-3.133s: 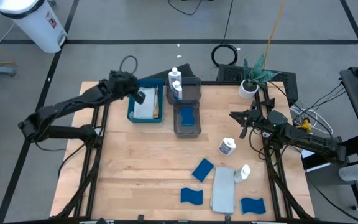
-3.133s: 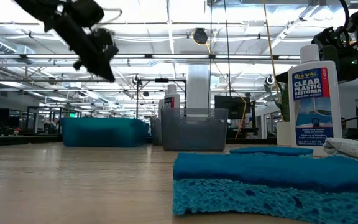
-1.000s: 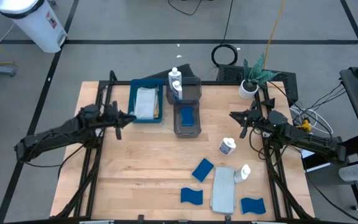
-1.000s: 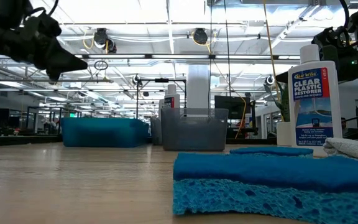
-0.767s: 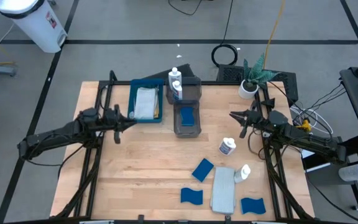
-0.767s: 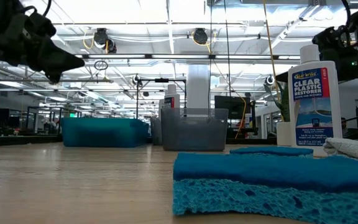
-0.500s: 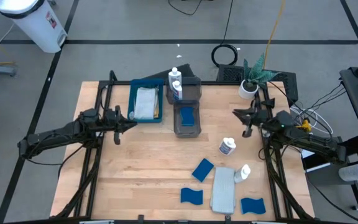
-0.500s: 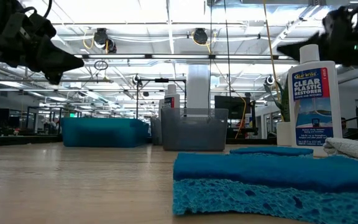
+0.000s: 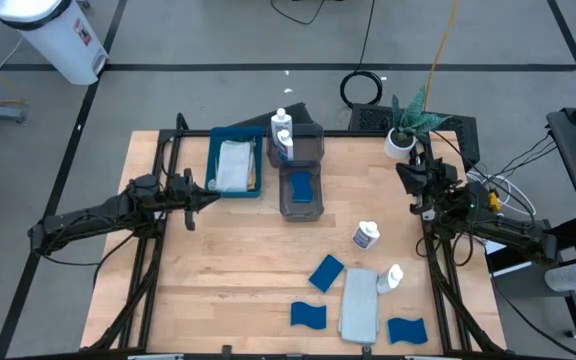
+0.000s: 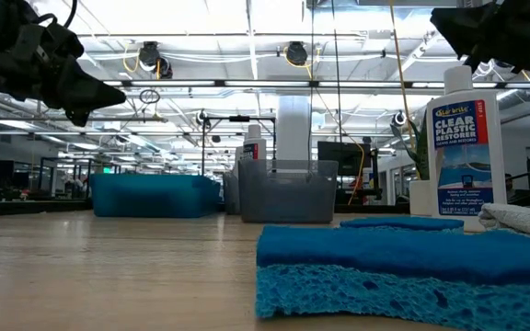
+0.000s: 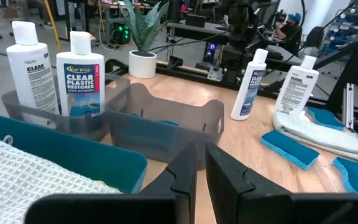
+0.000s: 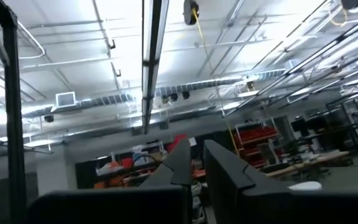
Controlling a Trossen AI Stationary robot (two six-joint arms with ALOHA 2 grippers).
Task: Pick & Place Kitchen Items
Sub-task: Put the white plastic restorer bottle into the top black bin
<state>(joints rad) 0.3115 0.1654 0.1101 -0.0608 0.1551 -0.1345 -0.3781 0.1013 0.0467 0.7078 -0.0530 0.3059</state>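
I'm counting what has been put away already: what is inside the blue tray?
A folded light grey cloth lies inside the blue tray, filling most of its floor. A thin yellow item shows beside it; whatever might be under the cloth is covered.

A white bottle (image 10: 468, 147) reads "CLEAR PLASTIC RESTORER"; a binned bottle (image 11: 81, 76) carries the same label.
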